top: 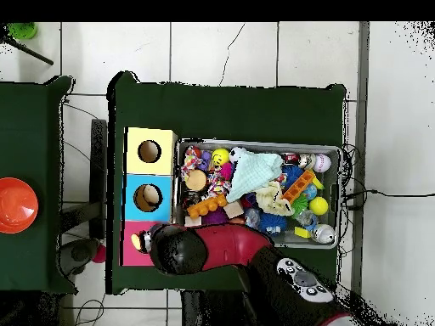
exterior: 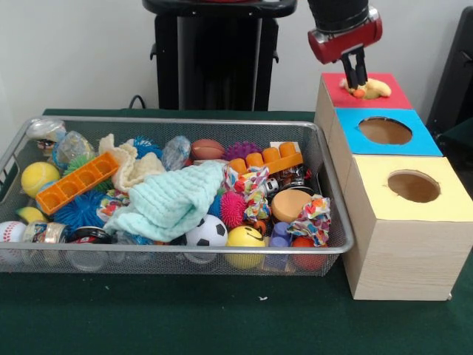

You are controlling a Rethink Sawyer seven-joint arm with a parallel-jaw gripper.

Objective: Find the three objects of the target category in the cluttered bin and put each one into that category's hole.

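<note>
My gripper (exterior: 357,83) hangs over the red-topped box (exterior: 397,97) at the back of the box row. Its fingers stand close together on a yellow toy with an orange spot (exterior: 373,89), which rests on the red top and hides whatever hole that box has. In the overhead view my arm (top: 183,251) covers the gripper, and only part of the red box (top: 132,255) shows. The wire bin (exterior: 177,122) to the left holds several toys: balls, a soccer ball (exterior: 206,231), a mint cloth (exterior: 174,203) and an orange tray (exterior: 77,181).
A blue-topped box (exterior: 347,124) with an open round hole (exterior: 385,131) and a yellow-topped box (exterior: 369,214) with its hole (exterior: 414,186) stand in a row in front of the red one. An orange bowl (top: 17,204) sits on a side table.
</note>
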